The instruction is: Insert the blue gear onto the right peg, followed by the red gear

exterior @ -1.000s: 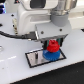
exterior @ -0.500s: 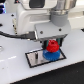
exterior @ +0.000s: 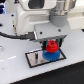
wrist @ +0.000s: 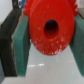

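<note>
Blue gear (exterior: 50, 56) looks seated on the plate (exterior: 33, 59), I've got the pincer (exterior: 53, 44) pinching the red gear (exterior: 52, 47) just above it, release pending.

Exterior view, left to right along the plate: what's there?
Bare end of the plate → short dark peg → blue gear, with the red gear above it in the pincer.
</note>
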